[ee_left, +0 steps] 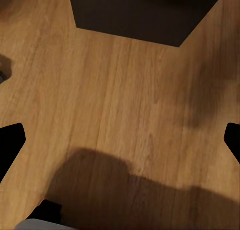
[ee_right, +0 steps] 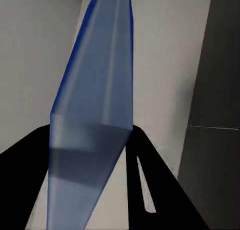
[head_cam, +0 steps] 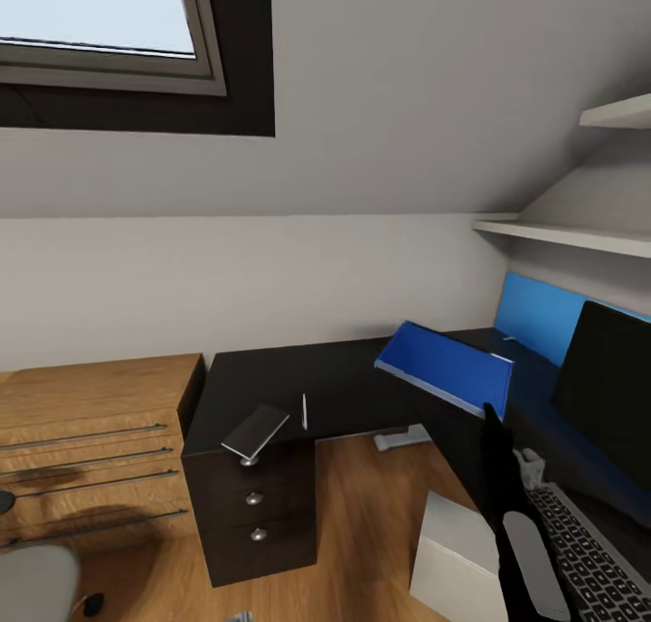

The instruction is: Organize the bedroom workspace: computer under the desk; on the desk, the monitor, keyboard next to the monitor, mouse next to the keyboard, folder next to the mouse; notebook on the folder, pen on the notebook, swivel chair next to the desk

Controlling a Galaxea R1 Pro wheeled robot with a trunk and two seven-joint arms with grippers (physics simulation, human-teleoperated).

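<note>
**Folder held in the air above the desk**

The right gripper (head_cam: 491, 416) is clamped on the blue folder (head_cam: 446, 367), which hangs tilted above the black desk (head_cam: 344, 387), clear of the top. In the right wrist view the folder (ee_right: 92, 115) stands between the two black fingers (ee_right: 150, 190).

The left gripper's fingertips (ee_left: 10, 140) sit far apart at the frame edges over wood floor (ee_left: 120, 99): spread wide, holding nothing.

On the desk's left end, above the drawers (head_cam: 256, 513), lies the notebook (head_cam: 255, 430), overhanging the front edge, with the pen (head_cam: 305, 411) just beside it. At the right stand the monitor (head_cam: 606, 405) and, before it, the keyboard (head_cam: 592, 559). The computer (head_cam: 457, 559) sits on the floor by the desk. A chair (head_cam: 36, 581) corner shows lower left.
</note>
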